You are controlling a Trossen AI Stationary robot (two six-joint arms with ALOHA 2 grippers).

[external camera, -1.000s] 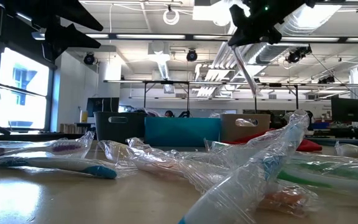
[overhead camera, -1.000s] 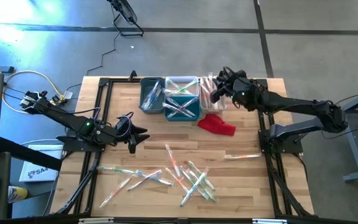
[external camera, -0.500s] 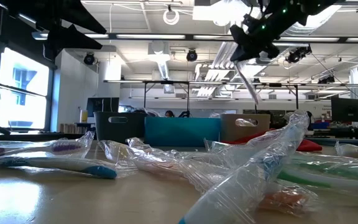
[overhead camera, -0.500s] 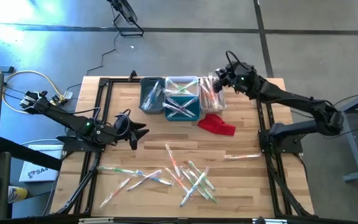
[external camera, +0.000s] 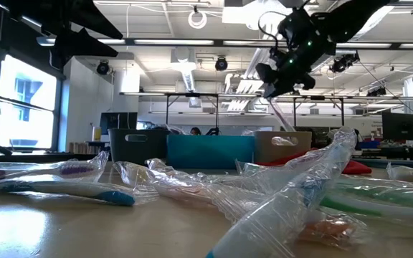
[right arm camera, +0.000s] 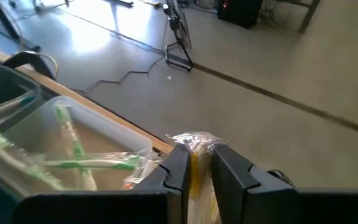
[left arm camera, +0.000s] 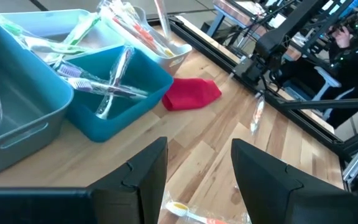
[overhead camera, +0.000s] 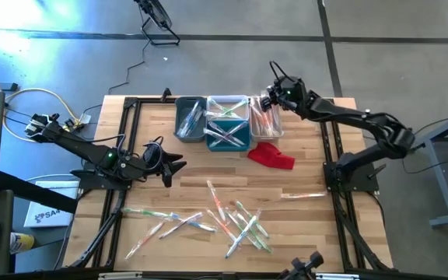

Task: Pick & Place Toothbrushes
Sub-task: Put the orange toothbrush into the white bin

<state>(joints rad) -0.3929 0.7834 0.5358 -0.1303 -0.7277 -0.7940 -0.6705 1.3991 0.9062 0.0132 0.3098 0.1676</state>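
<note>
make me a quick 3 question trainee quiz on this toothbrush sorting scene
1. True or false: the right gripper is shut on a wrapped toothbrush.
2. What lies on the table just in front of the bins: a) red cloth b) sponge c) cup?
3. Which gripper waits with open jaws over the table's left side?

Key: 1 true. 2 a. 3 the left gripper.

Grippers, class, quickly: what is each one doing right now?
Left gripper: open, empty, above the table's left side.
Right gripper: shut on a wrapped toothbrush, over the bins.
</note>
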